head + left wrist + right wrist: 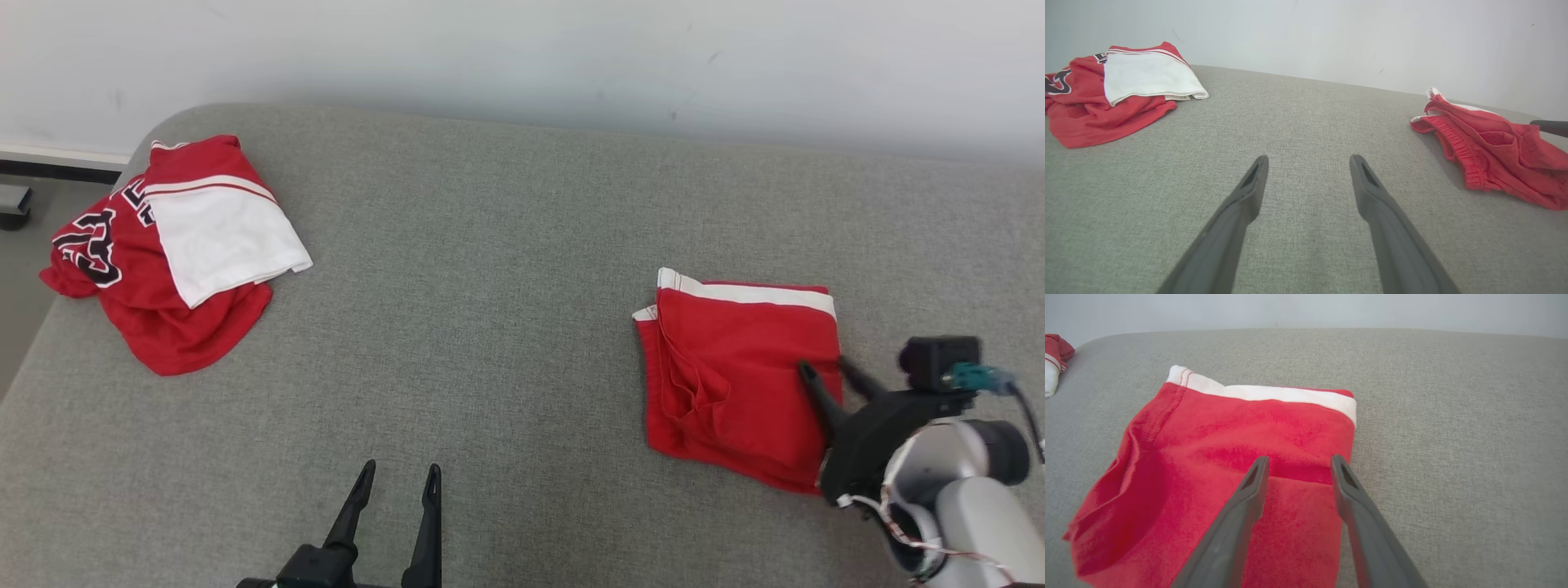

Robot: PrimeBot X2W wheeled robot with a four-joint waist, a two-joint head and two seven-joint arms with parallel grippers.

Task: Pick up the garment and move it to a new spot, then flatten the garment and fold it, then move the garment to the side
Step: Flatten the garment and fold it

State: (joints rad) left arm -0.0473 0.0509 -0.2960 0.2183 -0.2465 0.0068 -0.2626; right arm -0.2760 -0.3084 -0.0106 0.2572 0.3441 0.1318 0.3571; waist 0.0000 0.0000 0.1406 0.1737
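Two garments are shown on the grey padded surface (pixel 506 269) in the head view. The folded red garment (pixel 735 367), white-banded along its far edge, is laid at the right. A crumpled red-and-white jersey (pixel 163 253) is heaped at the far left corner, its black lettering only partly legible. The right gripper (pixel 824 365) is held over the folded garment's right edge with jaws parted and nothing between them. The left gripper (pixel 402 467), spread wide and empty, is cut off by the bottom edge.

In the left wrist view, the left gripper (pixel 1308 159) is seen wide above bare fabric, and the folded red garment (pixel 1494 151) is cropped at the right.

In the right wrist view, the right gripper (pixel 1299 459) is poised over the folded red garment (pixel 1229 457). Contact cannot be judged, and the garment's near end is hidden by the fingers and the frame.
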